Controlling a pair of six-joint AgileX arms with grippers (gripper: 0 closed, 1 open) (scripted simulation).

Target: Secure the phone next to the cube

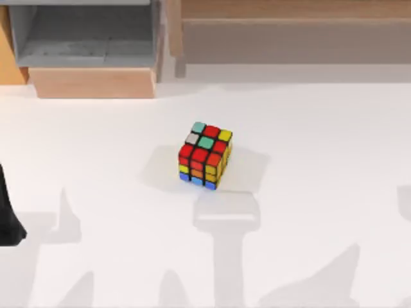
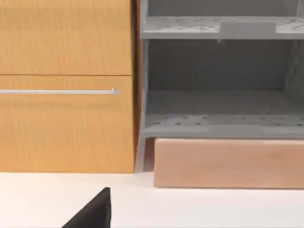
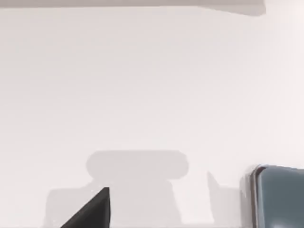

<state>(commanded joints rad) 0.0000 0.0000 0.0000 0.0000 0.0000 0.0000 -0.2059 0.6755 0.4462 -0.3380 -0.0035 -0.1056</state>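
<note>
The cube (image 1: 205, 156) stands near the middle of the white table, with red, teal, grey and yellow stickers on top and black edges. A corner of the phone (image 3: 280, 197), grey-blue with a silvery rim, lies flat on the table in the right wrist view, close to a black part of my right gripper (image 3: 92, 211). My left arm (image 1: 8, 218) shows as a dark shape at the table's left edge, well away from the cube. A black part of my left gripper (image 2: 92, 211) hangs over the table, facing the cabinet.
A grey open shelf unit (image 1: 90, 32) on a pale wooden base (image 1: 93, 82) stands at the back left, beside an orange wooden cabinet (image 2: 66, 118) with a metal handle (image 2: 59, 91). A long wooden panel (image 1: 295, 32) runs along the back right.
</note>
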